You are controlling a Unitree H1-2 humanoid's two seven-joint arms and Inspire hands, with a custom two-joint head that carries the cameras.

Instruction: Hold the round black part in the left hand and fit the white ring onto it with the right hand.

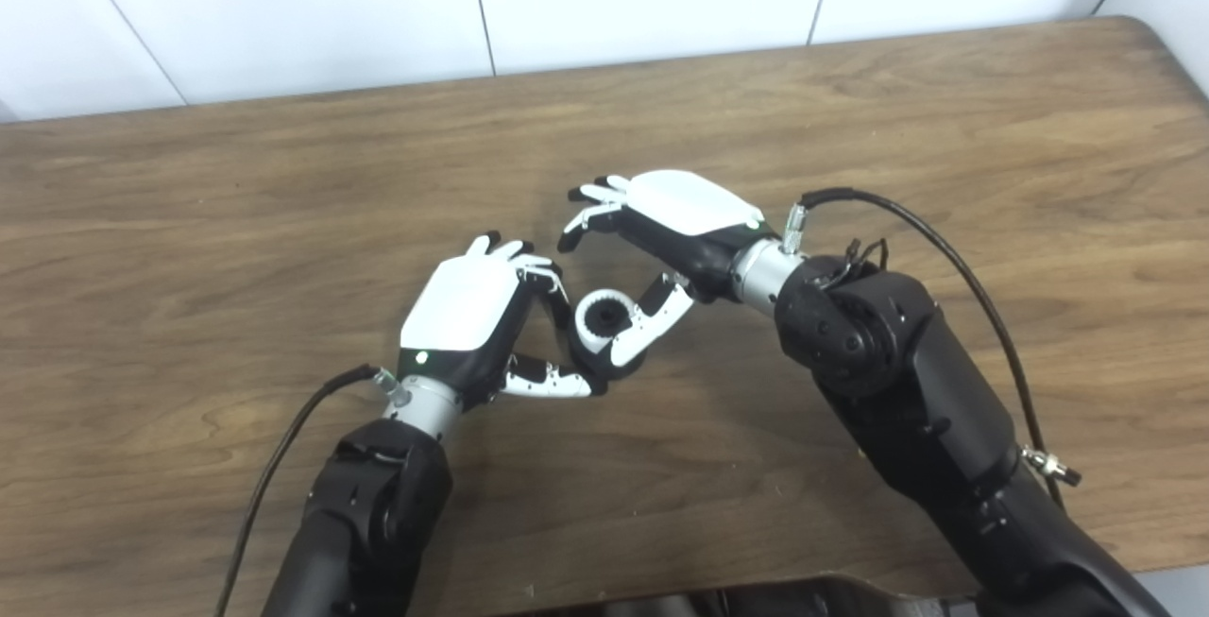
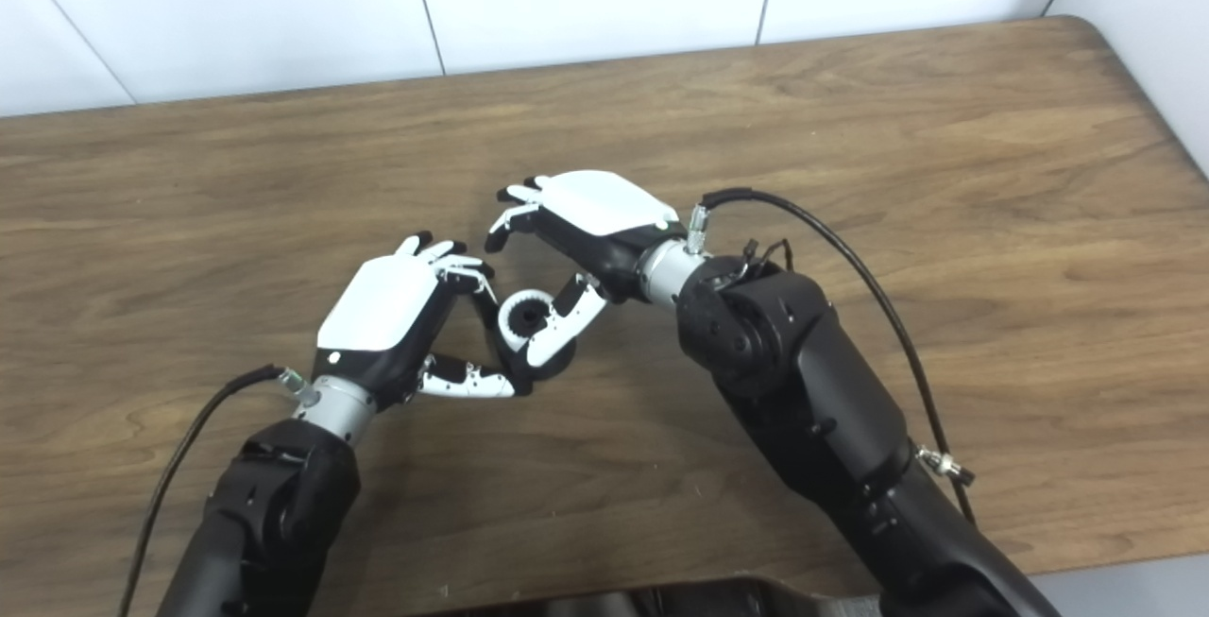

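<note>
A: Left eye view first. Where are the parts?

B: Just below the middle of the frame. The white ring (image 1: 604,315) sits around the round black part (image 1: 619,364), whose dark hub shows through the ring's hole and whose black rim peeks out at the lower right. Both are low over the wooden table (image 1: 189,220).

A: And the hands?

B: The left hand (image 1: 472,315), coming up from the lower left, has its fingers curled round the left side of the pair, thumb stretched along underneath; it is gripping the black part. The right hand (image 1: 661,220), entering from the lower right, arches above, its thumb (image 1: 652,319) lying against the ring's right edge. Its fingertips (image 1: 590,206) are bent and hang apart from the ring, toward the upper middle of the frame. I cannot tell whether it is pinching the ring or only touching it.

A: Right eye view?

B: Same scene, set a little further left. The ring (image 2: 527,313) is left of centre, with the black part (image 2: 557,362) dark beneath it. The left hand (image 2: 392,315) wraps it from the left, and the right hand (image 2: 595,211) has its thumb on the ring's right side, fingers half curled above. A black cable (image 2: 850,258) loops from the right wrist toward the right of the frame
</note>
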